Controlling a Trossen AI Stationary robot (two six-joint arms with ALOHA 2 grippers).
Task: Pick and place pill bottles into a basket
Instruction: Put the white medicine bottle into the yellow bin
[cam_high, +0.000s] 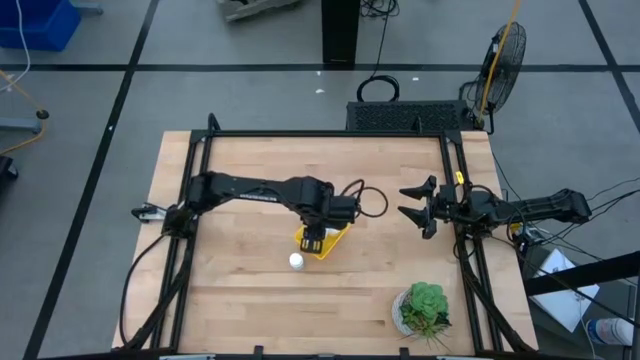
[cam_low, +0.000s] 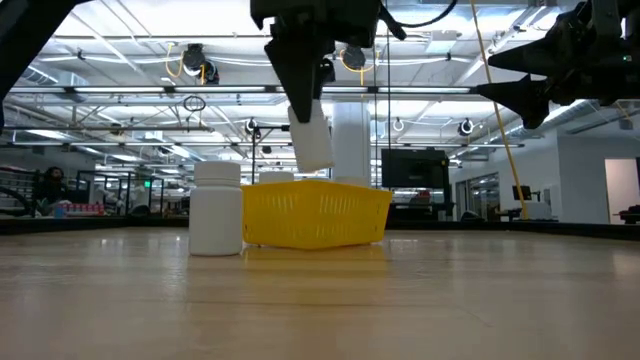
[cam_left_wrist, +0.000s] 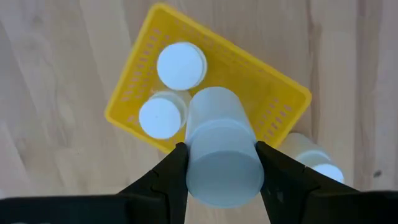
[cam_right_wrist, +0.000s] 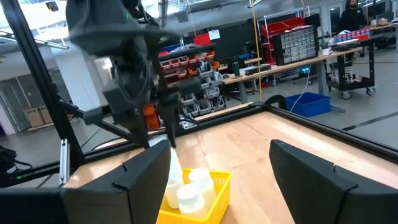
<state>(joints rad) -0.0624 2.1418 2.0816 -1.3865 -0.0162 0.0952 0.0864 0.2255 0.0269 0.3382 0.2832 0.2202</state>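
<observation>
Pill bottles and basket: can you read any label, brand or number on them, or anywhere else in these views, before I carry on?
None readable.
Pill bottle held by the left gripper: plain white, no label showing.
Bottles in the basket: only blank white caps show.
Bottle standing on the table: no print visible.
Basket: plain yellow, no marking.
Room signs and storage bins behind: too small and blurred to read.

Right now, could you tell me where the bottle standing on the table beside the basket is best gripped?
Grip the loose bottle on its straight cylindrical body just below the cap, coming from above, since it stands upright. Set the fingers clear of the yellow basket close beside it.
</observation>
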